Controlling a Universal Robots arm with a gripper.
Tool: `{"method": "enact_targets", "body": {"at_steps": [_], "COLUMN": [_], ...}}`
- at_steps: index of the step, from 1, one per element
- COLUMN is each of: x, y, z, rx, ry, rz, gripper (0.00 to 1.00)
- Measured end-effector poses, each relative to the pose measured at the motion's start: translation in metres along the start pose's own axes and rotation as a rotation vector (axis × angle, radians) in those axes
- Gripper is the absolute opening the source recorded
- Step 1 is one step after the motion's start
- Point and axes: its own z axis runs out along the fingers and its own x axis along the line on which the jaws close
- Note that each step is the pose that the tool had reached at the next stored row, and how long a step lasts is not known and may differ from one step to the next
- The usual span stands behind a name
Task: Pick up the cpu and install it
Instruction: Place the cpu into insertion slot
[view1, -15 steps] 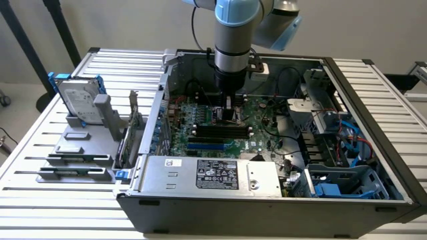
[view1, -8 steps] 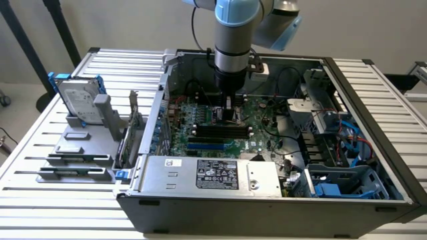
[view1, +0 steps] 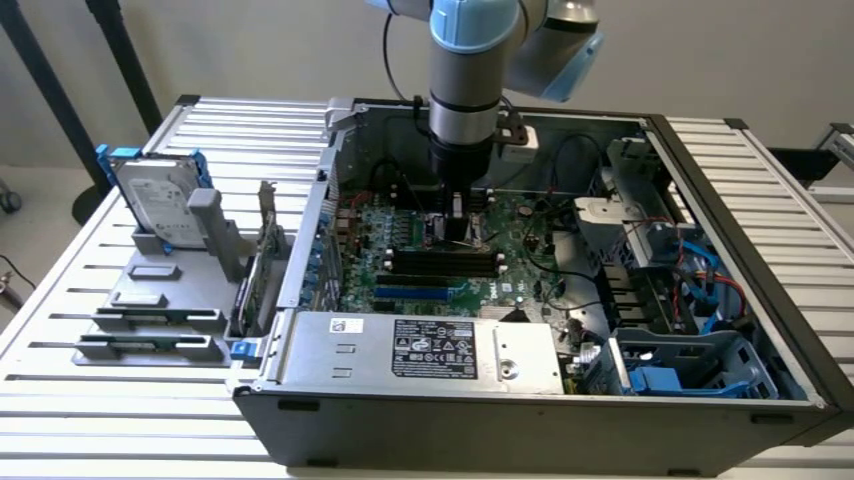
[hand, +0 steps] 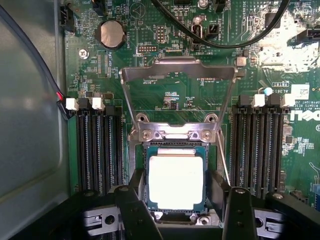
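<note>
Readable first: part of a white "DELL" mark (hand: 312, 117) on the green motherboard (hand: 170, 95), cut off at the picture's edge. Close by, one white barcode sticker (hand: 300, 91), print too fine to read. Same with the black-and-white label (view1: 434, 350) on the big silver power supply box (view1: 334, 360), where the lines of writing are not legible.

Sitting square in the black socket (hand: 174, 146) of that board is the small flat square cpu (hand: 176, 181), with a shiny silver top and a thin darker rim. Clamped on two opposite edges by the black gripper (hand: 177, 176), one of its fingers (hand: 135, 210) against each side. Hard to tell whether the chip is fully seated or a shade above the socket.

Swung up from its hinge at the socket's edge: one silver metal load frame (hand: 150, 70). Beyond that frame, farther from the socket, one round silver coin cell (hand: 111, 34) and one looping black cable (hand: 225, 46). Flanking the socket, two banks of black memory slots (hand: 100, 150) and (hand: 265, 150) – four in each, as far as can be counted, their near ends hidden behind the gripper.

From the exterior view: gripper (view1: 461, 228) down over the socket inside the open dark grey computer case (view1: 534, 410). Well apart from the socket, outside the case, one silver hard drive with blue side rails (view1: 158, 205) upright on a grey stand (view1: 154, 300) on the white slatted table (view1: 80, 400)
</note>
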Motion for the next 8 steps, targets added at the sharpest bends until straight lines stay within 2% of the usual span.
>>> {"method": "enact_targets", "body": {"at_steps": [8], "x": [0.001], "y": [0.0000], "z": [-0.0174], "rx": [-0.0001], "ry": [0.0001], "rz": [0.000], "gripper": [0.62]}}
